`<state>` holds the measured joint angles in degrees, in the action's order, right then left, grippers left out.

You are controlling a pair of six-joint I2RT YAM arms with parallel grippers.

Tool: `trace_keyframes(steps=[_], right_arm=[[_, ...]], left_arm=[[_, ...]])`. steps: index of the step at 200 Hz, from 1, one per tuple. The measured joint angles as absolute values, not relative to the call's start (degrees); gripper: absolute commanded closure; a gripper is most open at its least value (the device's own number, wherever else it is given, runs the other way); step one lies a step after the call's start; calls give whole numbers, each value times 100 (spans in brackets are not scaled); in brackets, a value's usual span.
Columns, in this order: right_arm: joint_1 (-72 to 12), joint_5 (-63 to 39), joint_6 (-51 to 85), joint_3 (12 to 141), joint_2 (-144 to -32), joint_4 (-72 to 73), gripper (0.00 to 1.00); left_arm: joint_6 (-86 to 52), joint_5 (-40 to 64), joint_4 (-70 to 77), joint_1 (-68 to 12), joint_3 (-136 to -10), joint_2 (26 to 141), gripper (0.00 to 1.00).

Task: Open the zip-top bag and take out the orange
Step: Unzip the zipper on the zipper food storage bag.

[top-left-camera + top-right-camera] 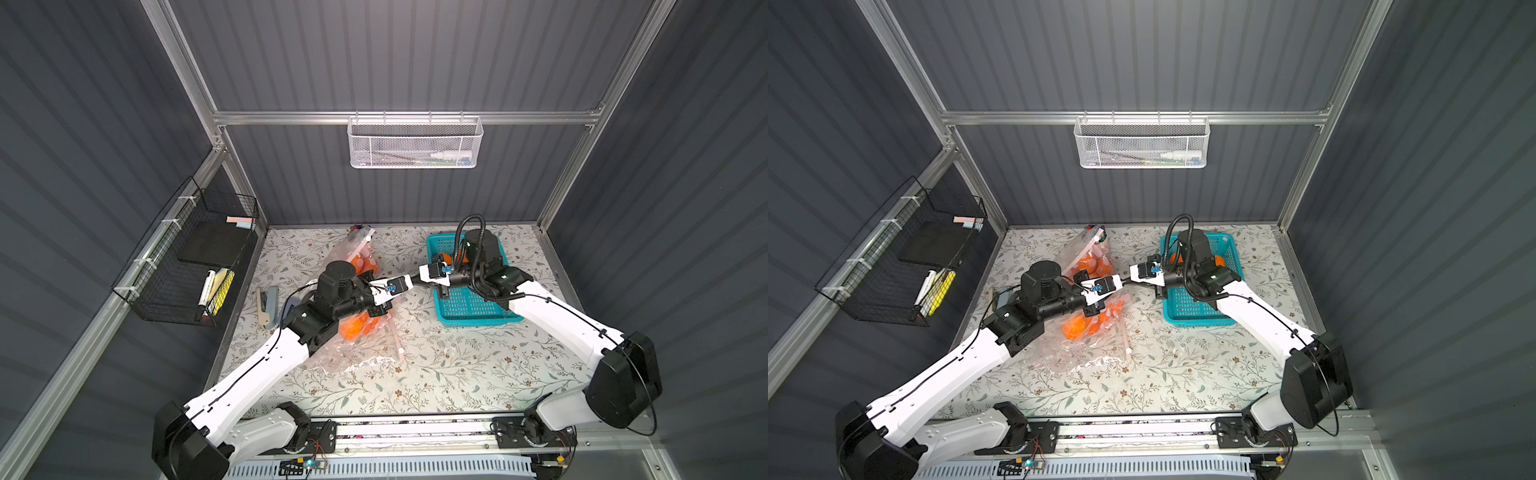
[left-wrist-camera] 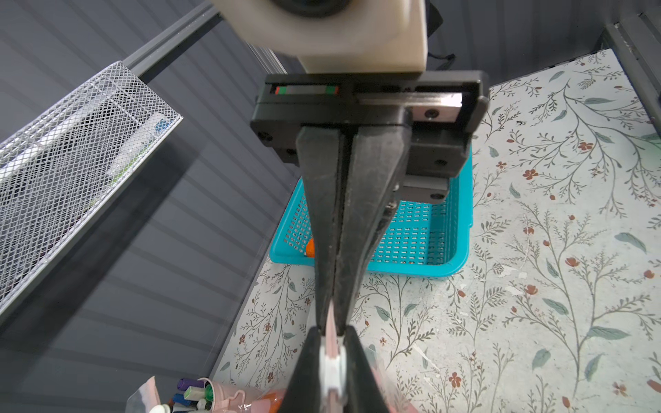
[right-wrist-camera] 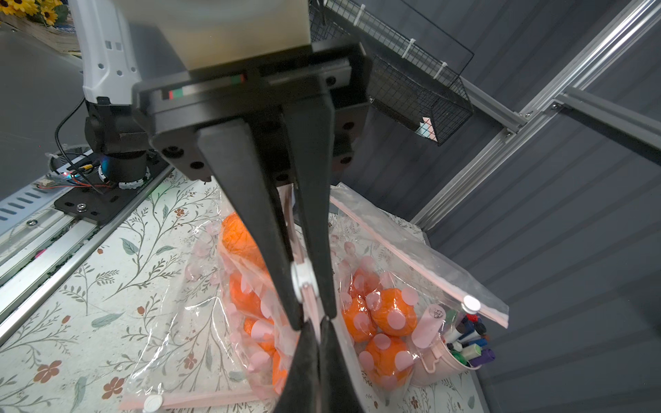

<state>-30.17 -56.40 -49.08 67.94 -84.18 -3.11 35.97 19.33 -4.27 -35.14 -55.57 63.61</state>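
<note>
A clear zip-top bag point(image 1: 365, 332) with pink dots lies on the flowered table, left of centre, with several oranges point(image 3: 240, 239) inside. Above it my two grippers meet tip to tip. The left gripper point(image 1: 409, 285) point(image 2: 332, 343) is shut on the bag's white zipper slider point(image 2: 331, 370) point(image 3: 300, 277). Facing it, the right gripper point(image 1: 419, 281) point(image 3: 319, 327) is shut on the pink zip strip point(image 2: 331, 318) just past the slider. The bag's mouth is hidden behind the fingers.
A teal basket point(image 1: 469, 309) at the back right holds an orange point(image 2: 310, 247). Behind the held bag lies another bag with oranges point(image 3: 391, 311) and a pink cup of markers point(image 3: 449, 348). A flat clear bag point(image 1: 374, 361) lies nearer the front. A grey stapler point(image 1: 266, 305) is at the left.
</note>
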Motion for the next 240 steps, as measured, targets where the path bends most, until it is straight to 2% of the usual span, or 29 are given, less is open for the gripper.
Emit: trace_keyframes(steps=[66,240], right_arm=[[-3039,-5634,-4812,6794,-8414,-329,100],[-2587,-5811,-4493,6794,-8372,-38,100]], left_arm=[[3286,1706,-823,-3520,-5594,6141,93],[2191,801,-3253,-3520,-6187,4759,88]])
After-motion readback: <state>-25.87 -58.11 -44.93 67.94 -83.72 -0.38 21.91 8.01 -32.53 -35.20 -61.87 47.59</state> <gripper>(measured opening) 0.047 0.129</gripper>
